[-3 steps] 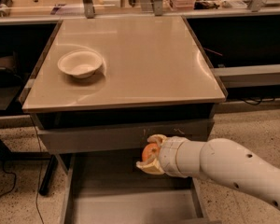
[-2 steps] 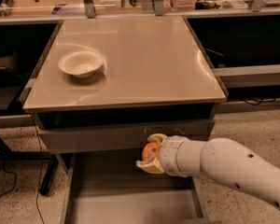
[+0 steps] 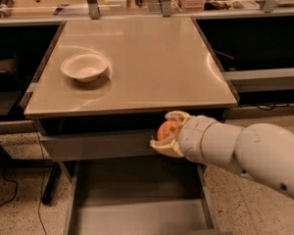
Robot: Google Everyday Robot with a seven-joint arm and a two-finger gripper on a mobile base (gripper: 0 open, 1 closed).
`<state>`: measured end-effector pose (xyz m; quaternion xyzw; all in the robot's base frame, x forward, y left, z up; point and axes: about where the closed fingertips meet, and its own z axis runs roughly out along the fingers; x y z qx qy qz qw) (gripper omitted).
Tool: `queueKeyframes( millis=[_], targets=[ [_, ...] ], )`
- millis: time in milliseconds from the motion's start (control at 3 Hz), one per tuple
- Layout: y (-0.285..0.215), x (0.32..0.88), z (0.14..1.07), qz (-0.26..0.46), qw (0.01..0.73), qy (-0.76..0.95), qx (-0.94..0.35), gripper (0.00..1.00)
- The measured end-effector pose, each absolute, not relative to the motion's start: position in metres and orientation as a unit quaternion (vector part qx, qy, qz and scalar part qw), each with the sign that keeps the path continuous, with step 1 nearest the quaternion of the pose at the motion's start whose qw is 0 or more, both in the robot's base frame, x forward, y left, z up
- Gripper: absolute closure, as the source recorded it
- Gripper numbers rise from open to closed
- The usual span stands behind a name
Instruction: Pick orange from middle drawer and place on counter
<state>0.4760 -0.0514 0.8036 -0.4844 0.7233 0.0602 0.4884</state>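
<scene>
Camera view, from the left: white bowl (image 3: pixel 85 66) resting on the counter (image 3: pixel 152 53), middle drawer (image 3: pixel 137 214) standing open below. Right of centre, just under the counter's front edge and above the drawer floor, gripper (image 3: pixel 168 131) clamped around the orange (image 3: pixel 166 129), white arm (image 3: pixel 250 153) reaching in from the right.

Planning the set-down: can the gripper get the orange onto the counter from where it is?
Probably yes. The gripper, shut on the orange, sits just below the counter's front edge, over the open middle drawer. It must rise past the rim; the surface nearest it is bare, the white bowl well aside.
</scene>
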Motion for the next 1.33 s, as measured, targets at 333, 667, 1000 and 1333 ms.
queueKeyframes(
  millis=[333, 667, 1000, 1333],
  targets=[
    [-0.060, 0.498, 0.853, 0.037, 0.515, 0.711, -0.478, 1.00],
    [-0.060, 0.530, 0.891, 0.028, 0.529, 0.698, -0.482, 1.00],
    [-0.053, 0.567, 0.915, 0.028, 0.533, 0.689, -0.491, 1.00],
    [-0.048, 0.619, 0.927, 0.035, 0.524, 0.689, -0.500, 1.00]
  ],
)
